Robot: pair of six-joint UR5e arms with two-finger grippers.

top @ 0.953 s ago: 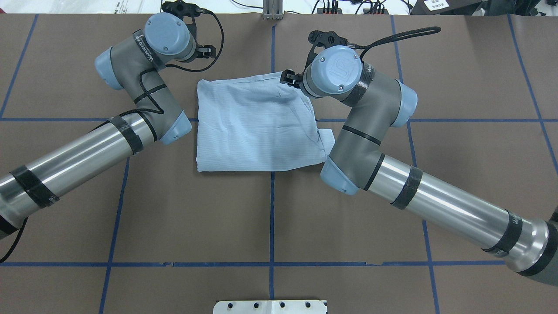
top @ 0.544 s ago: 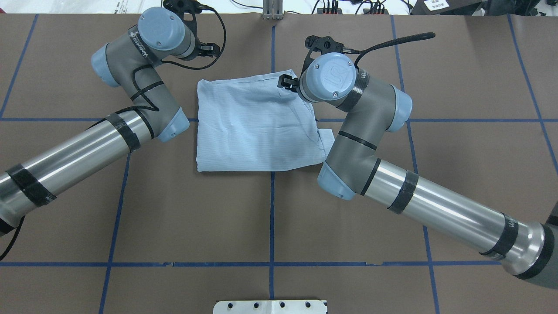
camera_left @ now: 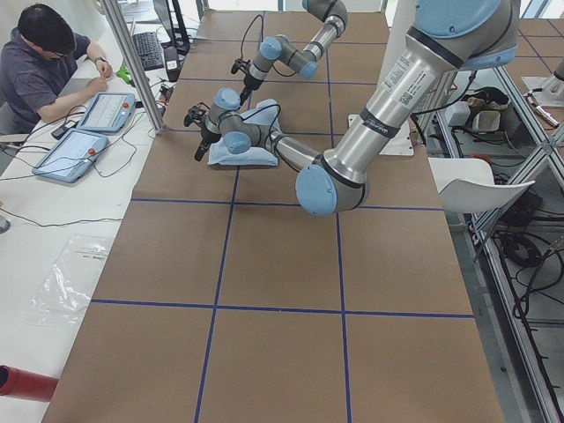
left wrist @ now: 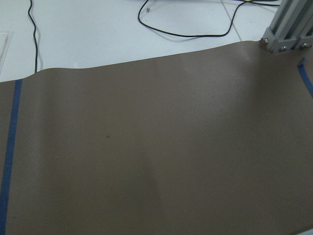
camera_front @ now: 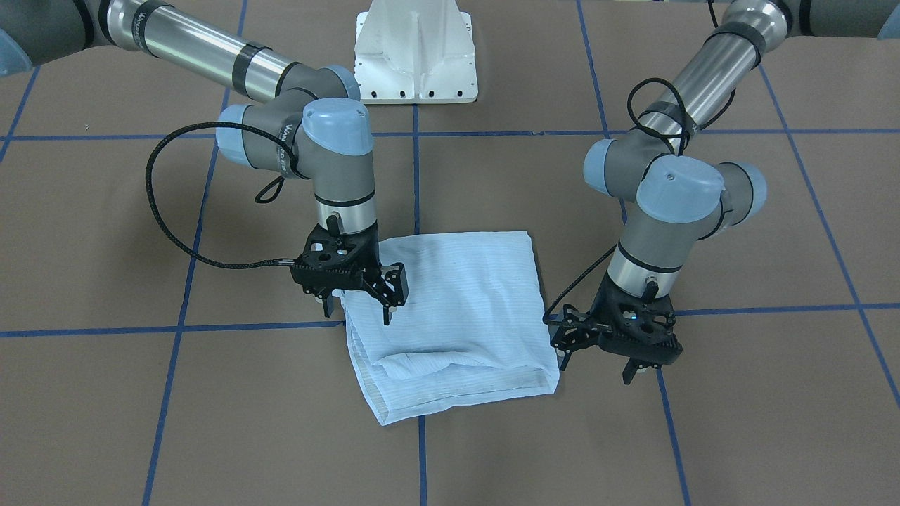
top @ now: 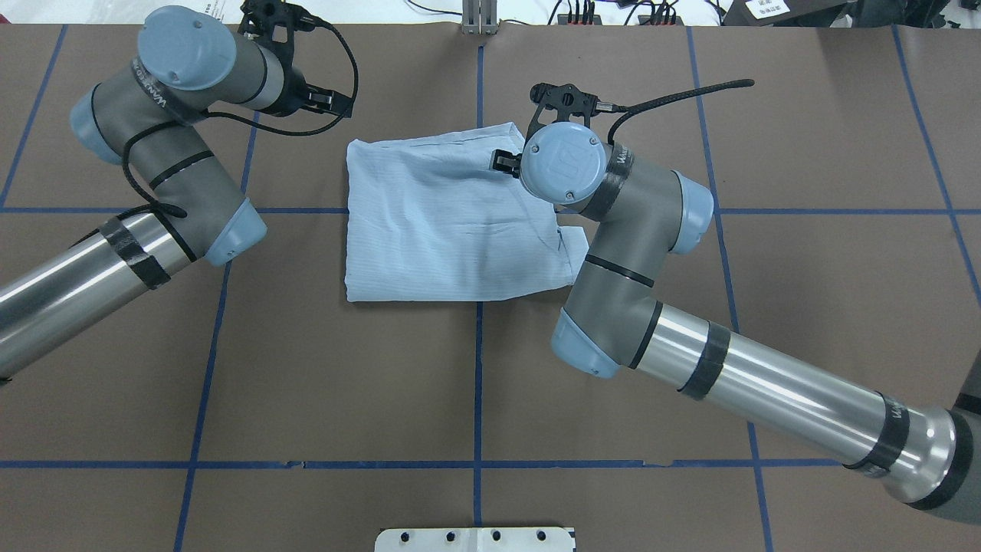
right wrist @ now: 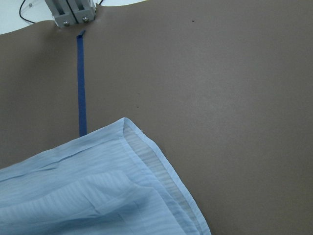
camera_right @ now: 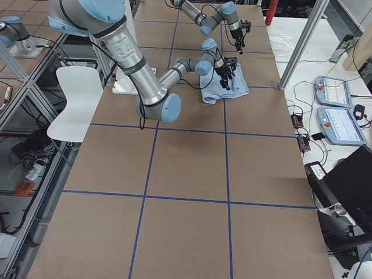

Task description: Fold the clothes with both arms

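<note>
- The light-blue shirt [camera_front: 457, 302] lies folded in a rough square in the middle of the brown table [camera_front: 211, 422]. It sits right on top of a blue tape line [camera_front: 246, 327].
- The right gripper [camera_front: 357, 316] hangs over the shirt's edge on the robot's right side. Its two fingers are spread wide and hold nothing. One finger is over the cloth and the other is over bare table. I cannot tell if they touch.
- The left gripper [camera_front: 595, 372] is raised, just beside the shirt's other edge, over bare table. Its fingers are spread apart too, with nothing between them.
- The right wrist camera sees one shirt corner with a doubled hem, flat on the table.
- A white base [camera_front: 415, 63] stands at the robot's end.
</note>
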